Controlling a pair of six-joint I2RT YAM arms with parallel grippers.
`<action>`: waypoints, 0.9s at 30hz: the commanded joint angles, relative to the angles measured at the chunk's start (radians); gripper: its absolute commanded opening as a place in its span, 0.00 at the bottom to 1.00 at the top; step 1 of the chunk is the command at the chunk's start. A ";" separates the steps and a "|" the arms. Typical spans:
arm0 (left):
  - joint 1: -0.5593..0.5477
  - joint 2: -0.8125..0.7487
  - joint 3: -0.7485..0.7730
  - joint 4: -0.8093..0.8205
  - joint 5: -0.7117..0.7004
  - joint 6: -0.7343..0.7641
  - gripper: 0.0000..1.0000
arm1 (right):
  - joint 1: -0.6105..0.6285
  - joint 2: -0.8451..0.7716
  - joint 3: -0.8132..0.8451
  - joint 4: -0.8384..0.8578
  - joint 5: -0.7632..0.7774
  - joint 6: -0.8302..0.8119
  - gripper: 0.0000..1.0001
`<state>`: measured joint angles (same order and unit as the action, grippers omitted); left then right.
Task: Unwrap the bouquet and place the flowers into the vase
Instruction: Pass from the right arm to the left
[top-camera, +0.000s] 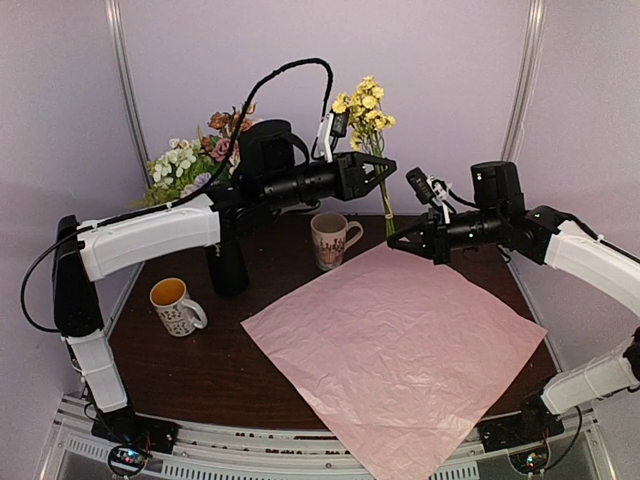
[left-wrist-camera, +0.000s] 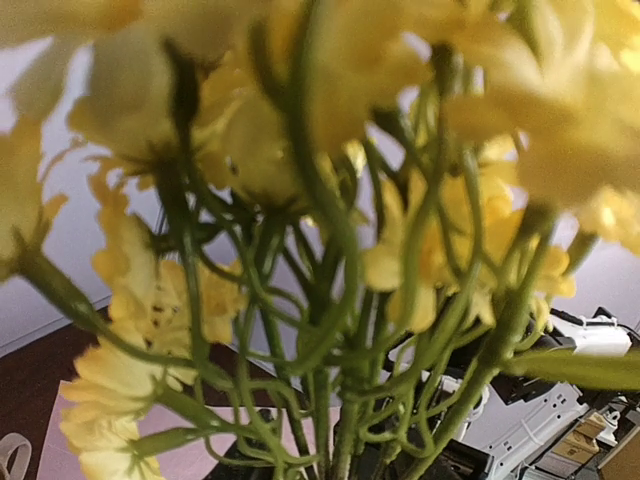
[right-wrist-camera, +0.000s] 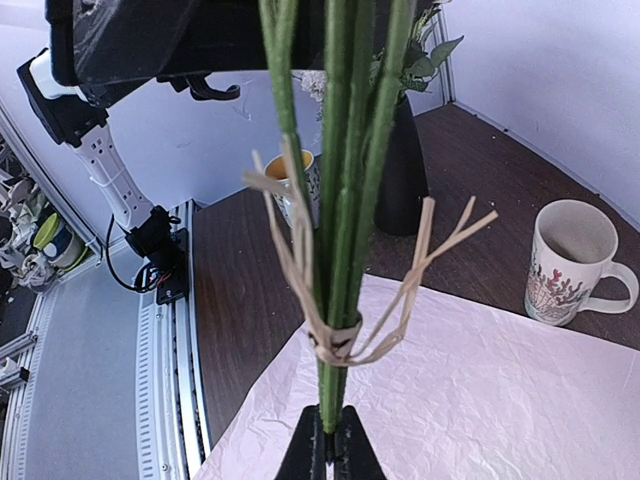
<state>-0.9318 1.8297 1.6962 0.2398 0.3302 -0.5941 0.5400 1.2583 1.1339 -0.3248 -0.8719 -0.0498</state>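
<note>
A bunch of yellow flowers (top-camera: 365, 105) stands upright in the air above the table's back middle. Its green stems (right-wrist-camera: 345, 200) are tied with a tan ribbon (right-wrist-camera: 338, 343). My right gripper (top-camera: 392, 241) is shut on the stem ends (right-wrist-camera: 331, 428). My left gripper (top-camera: 385, 171) has a finger on either side of the stems just under the blooms; in the left wrist view the yellow flowers (left-wrist-camera: 300, 90) hide its jaws. The black vase (top-camera: 228, 268) holds pink and white flowers (top-camera: 195, 160). The bouquet's pink paper (top-camera: 400, 340) lies spread flat.
A cream patterned mug (top-camera: 335, 240) stands just behind the paper, under the left gripper. An orange-lined mug (top-camera: 176, 305) sits left of the vase. The paper overhangs the table's near edge. White walls close in the back and both sides.
</note>
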 joint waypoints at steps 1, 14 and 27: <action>0.018 -0.033 -0.010 0.081 0.011 0.002 0.36 | 0.011 0.004 -0.003 0.003 0.007 -0.014 0.00; 0.040 -0.049 -0.054 0.111 0.049 -0.021 0.05 | 0.012 0.027 0.032 -0.020 0.017 -0.020 0.00; 0.071 -0.234 -0.175 -0.042 0.045 0.095 0.00 | -0.072 -0.111 0.063 -0.373 -0.003 -0.270 0.72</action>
<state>-0.8707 1.7123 1.5555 0.2501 0.3641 -0.5888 0.5240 1.2465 1.2545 -0.5636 -0.8593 -0.1993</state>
